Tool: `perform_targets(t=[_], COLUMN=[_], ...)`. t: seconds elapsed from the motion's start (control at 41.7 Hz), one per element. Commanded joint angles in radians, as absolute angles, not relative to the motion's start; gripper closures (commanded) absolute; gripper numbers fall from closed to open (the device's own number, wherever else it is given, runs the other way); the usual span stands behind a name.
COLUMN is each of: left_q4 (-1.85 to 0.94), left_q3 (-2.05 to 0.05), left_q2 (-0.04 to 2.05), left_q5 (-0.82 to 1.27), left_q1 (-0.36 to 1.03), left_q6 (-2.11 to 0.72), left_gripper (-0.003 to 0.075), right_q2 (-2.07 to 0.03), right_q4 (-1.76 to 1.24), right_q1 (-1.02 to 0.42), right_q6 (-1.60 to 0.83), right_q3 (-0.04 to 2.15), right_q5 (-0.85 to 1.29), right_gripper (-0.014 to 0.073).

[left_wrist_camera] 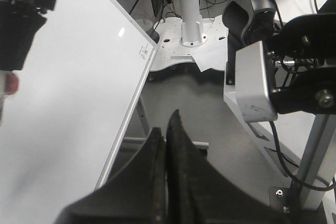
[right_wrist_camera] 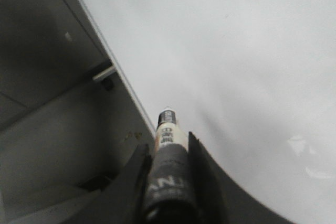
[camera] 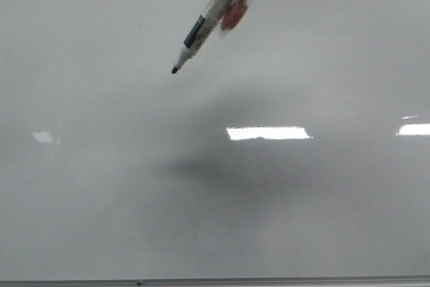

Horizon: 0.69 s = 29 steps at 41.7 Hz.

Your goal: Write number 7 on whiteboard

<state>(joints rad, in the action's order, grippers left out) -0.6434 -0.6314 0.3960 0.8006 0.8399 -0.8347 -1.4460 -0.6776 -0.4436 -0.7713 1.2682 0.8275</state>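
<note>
Whiteboard (camera: 101,199) fills the whole front view, glossy pale grey, thin metal edge along the bottom; it spreads out under and ahead of the right gripper. No ink on it anywhere I can see, so the number 7 is not yet begun. Bright rectangles on the surface are lamp reflections, not strokes. A soft dark shadow lies on the board below the pen.

Right gripper (right_wrist_camera: 167,153): fingers clamped either side of a marker (camera: 201,28), barrel projecting forward past the fingertips. The grip sits far back on the barrel, which I judge leaves the tip free to reach the board before the fingers do. Marker slants down and away from the hand, uncapped black tip (camera: 175,70) leading. Whether the tip touches the board, I cannot tell; no mark shows beneath it.

Left gripper (left_wrist_camera: 167,145): fingers pressed together on nothing, hanging off beyond the board's edge over the floor, well apart from the writing hand. Probably parked there to keep out of the way.

A reddish blob shows beside the marker barrel; too blurred to name.
</note>
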Motion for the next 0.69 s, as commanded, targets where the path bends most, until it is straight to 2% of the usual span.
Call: perform_targets(t=[0.0,0.288,0.671], left_q4=[-0.688,-0.688,-0.688], left_q3=[-0.657,-0.657,-0.657], left_q2=[0.403,0.403,0.403], left_q5=[0.732,0.732,0.732], left_q1=[0.849,0.849,0.849], left_q6=[-0.825,-0.825,-0.825], left_gripper=[0.0741,0.0741,0.0741], right_q2=[-1.477,-1.646,-1.707], right_q4=[-0.774,-0.816,-0.798], right_q1=[-0.437,-0.437,-0.437], right_q6=[-0.773,-0.774,-0.774], right_q3=[1.369,1.552,1.582], right_q5=[0.725,0.623,0.55], right_gripper=[0.0662,0.0662,0.066])
